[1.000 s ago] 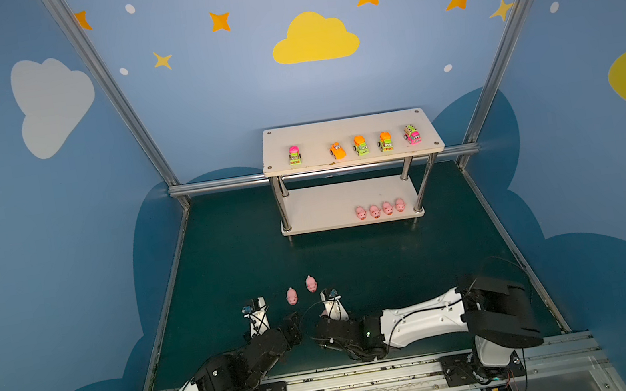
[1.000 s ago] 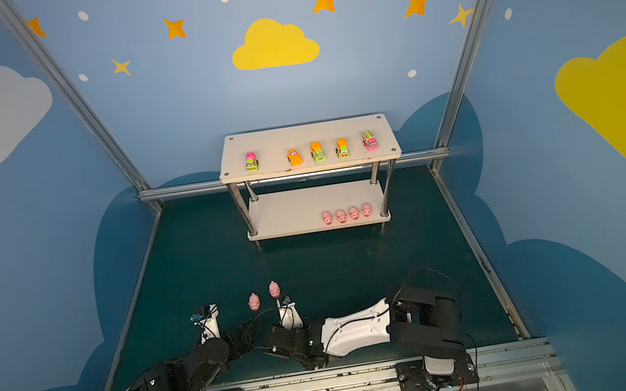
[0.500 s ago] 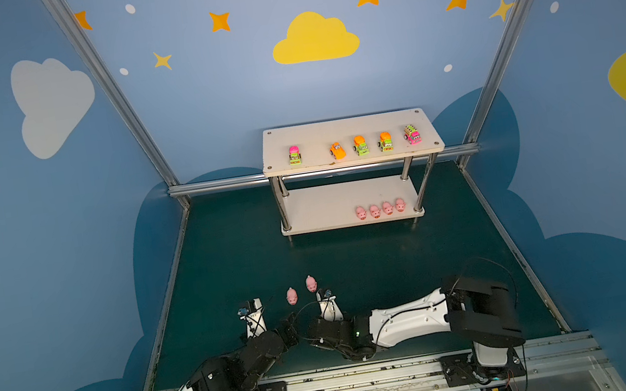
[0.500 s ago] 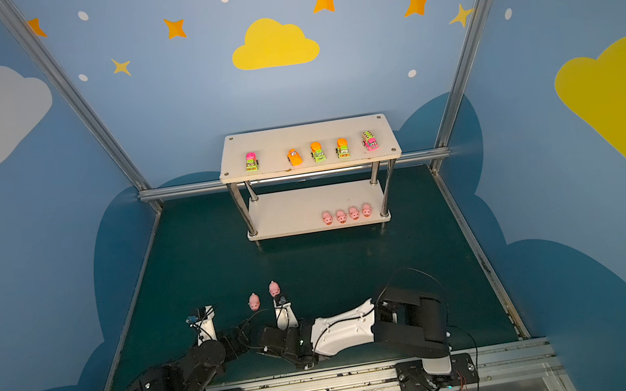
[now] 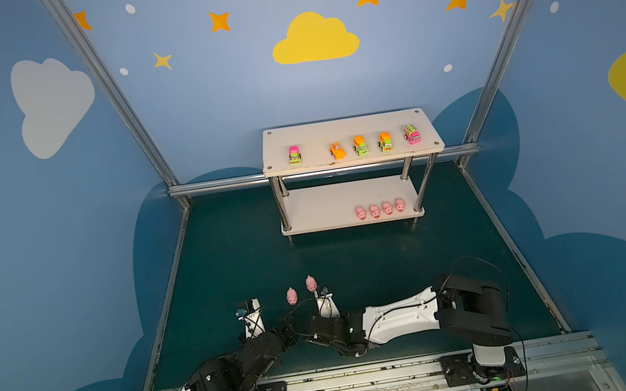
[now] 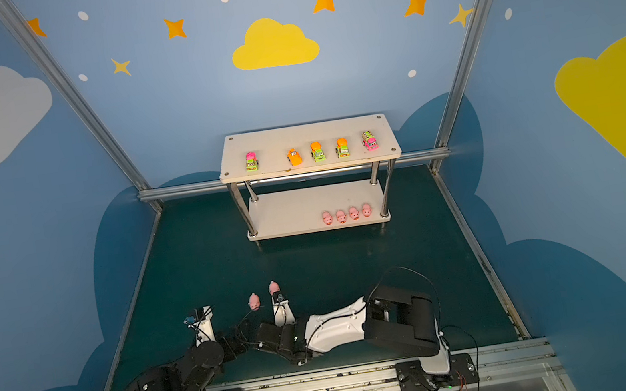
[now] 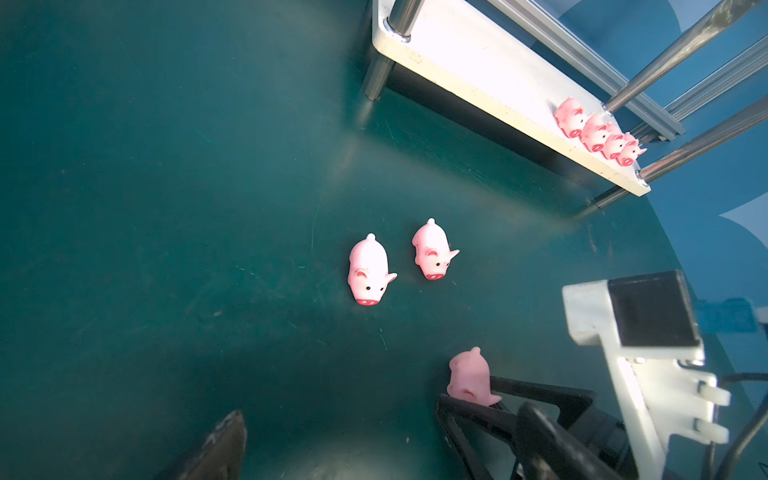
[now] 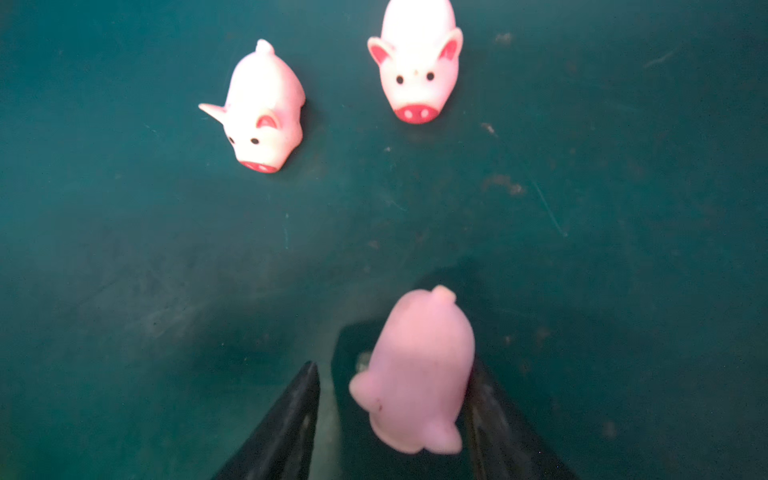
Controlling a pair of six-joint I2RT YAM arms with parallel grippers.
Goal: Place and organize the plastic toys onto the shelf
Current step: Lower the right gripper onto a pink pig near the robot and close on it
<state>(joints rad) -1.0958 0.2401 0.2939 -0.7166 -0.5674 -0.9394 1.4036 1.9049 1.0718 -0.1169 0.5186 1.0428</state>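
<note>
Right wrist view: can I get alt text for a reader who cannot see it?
A pink pig sits between the black fingers of the right claw, touching one finger, with a gap at the other. Beyond it, two more pink pigs stand apart on the dark green mat, snouts toward the camera.

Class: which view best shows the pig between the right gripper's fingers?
Right wrist view: the pig lies large between both fingers. The left wrist view shows it smaller and partly hidden; neither top view shows it.

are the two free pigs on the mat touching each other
Apart. In the left wrist view a plain strip of green mat separates the nearer pig from the farther pig; the right wrist view shows that gap too.
</note>
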